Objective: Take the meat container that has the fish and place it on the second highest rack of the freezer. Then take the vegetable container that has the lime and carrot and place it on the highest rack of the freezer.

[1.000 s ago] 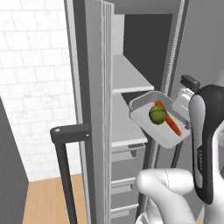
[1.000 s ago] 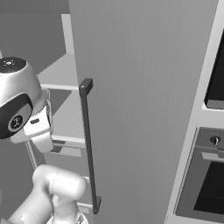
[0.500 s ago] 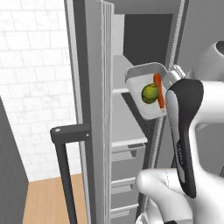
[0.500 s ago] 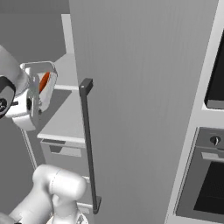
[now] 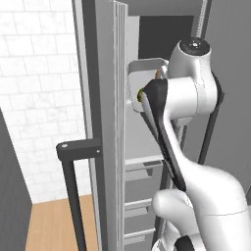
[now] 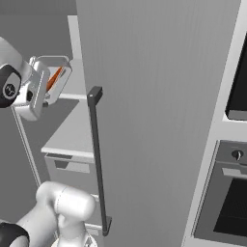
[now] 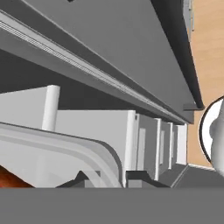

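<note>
Two dark finger tips of the gripper [image 7: 105, 179] rise at the bottom of the hand view, clamped on the pale rounded rim of the vegetable container [image 7: 65, 151], whose wall curves up and away just beyond them. Inside that tray, right beside the fingers, an orange-red patch of the carrot [image 7: 13, 178] shows at the lower left. From the right base view the gripper [image 6: 34, 94] holds the container [image 6: 61, 72] roughly level, the carrot [image 6: 55, 77] lying as a thin slanted streak across it. In the left base view the tray [image 5: 144, 66] peeks out from behind the robot's white wrist, with a sliver of the dull-green lime [image 5: 140, 95] just visible at the arm's edge; most of the tray is hidden there. Around the hand stands the freezer [image 6: 159, 96], its door swung open and its long dark bar handle [image 6: 98, 159] near the tray in the right base view. Level with the gripper and just past the tray lies the highest rack [image 6: 77, 79]; below it sits the second highest rack [image 6: 72, 132], and under that the grey drawers [image 6: 72, 169]. Farther off from the hand, past the door, are the black-fronted oven [image 6: 226, 193], and on the opposite side a white brick wall [image 5: 39, 98] over wooden floor [image 5: 54, 225].
</note>
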